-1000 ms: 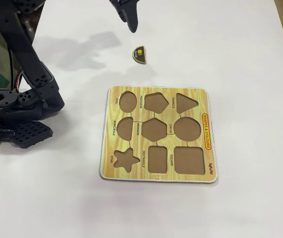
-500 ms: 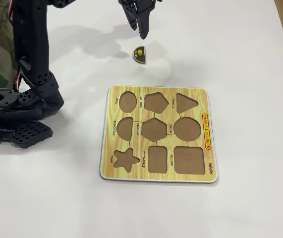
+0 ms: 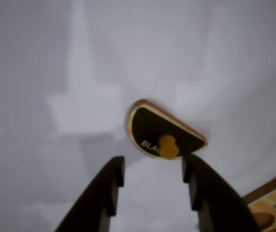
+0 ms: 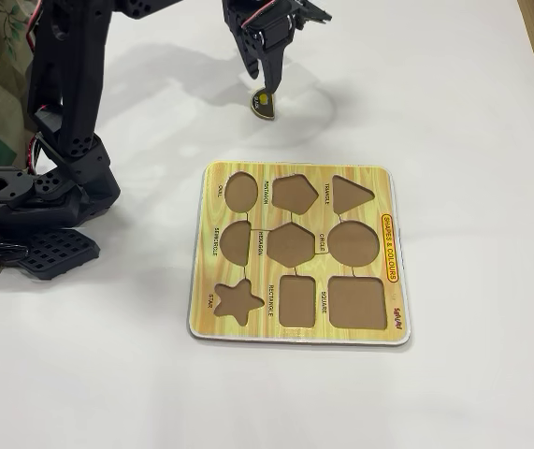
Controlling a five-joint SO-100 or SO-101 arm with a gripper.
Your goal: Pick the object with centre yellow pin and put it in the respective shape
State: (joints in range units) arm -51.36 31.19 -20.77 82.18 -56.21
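My pincer [image 3: 152, 179] hangs with its fingers apart, clamped on nothing, just above the semicircle piece [image 3: 150, 126], which lies flat on the white table [image 3: 55, 58] just ahead of my fingertips. Its yellow knob [image 3: 168, 146] sits nearer my right finger in the wrist view. I judge the piece light, stiff and too thin to pinch by its rim, so the knob is the place to grip. The semicircle cutout [image 4: 236, 240] in the puzzle board [image 4: 379, 192] lies well in front of me, empty.

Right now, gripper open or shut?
Open. In the wrist view the gripper shows two fingers spread apart with bare table between them, poised by the semicircle piece, whose yellow knob is not clamped.
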